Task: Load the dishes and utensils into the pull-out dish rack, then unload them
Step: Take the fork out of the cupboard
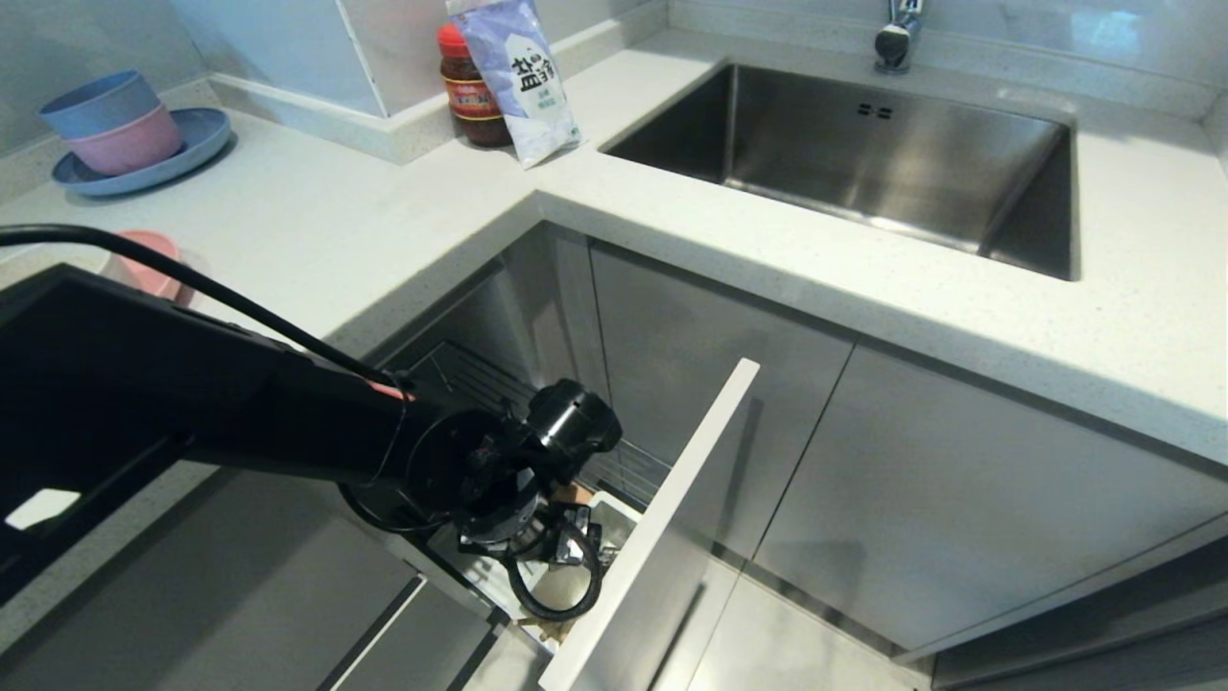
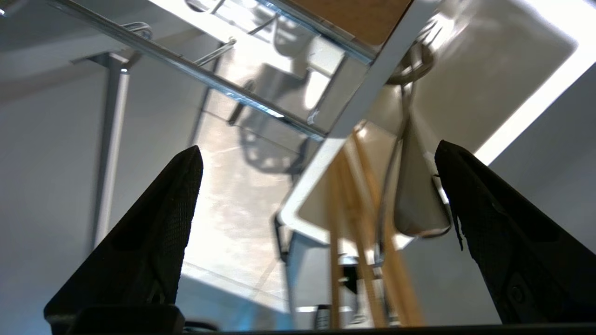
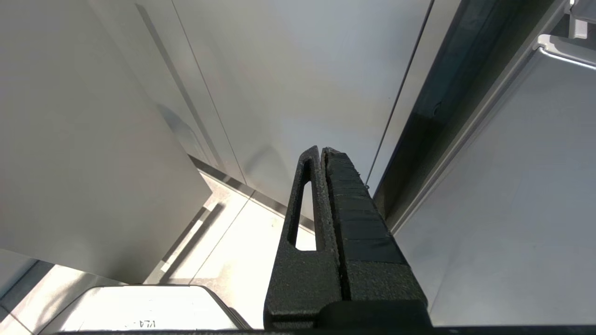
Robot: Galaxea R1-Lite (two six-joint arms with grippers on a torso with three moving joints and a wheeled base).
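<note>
1. Left arm (image 1: 192, 403): black, crosses the lower-left of the head view w/ its cable; hides most of the rack interior.
2. Left gripper (image 2: 319, 153): reaches down into the pull-out dish rack (image 1: 460, 379); fingers (image 2: 158, 223) spread wide, nothing between them.
3. Cutlery cup (image 2: 326, 153): white, rectangular, directly below the open fingers; holds the chopsticks (image 2: 347, 195) and fork (image 2: 409, 93), standing side by side, untouched.
4. Rack front panel (image 1: 662, 518): pulled out from the cabinet; wire bars (image 2: 186, 67) and wood strip (image 2: 363, 18) lie beyond the cup.
5. Right gripper (image 3: 323, 153): parked low beside cabinet doors (image 3: 279, 93); fingers pressed together, empty.
6. Pink plate (image 1: 153, 264): on the countertop (image 1: 365, 221), partly behind the arm.
7. Far counter: blue plate (image 1: 192, 144) w/ stacked bowls (image 1: 115, 120), jar (image 1: 470, 91), salt bag (image 1: 523, 77), sink (image 1: 863, 154), tap (image 1: 897, 34).
</note>
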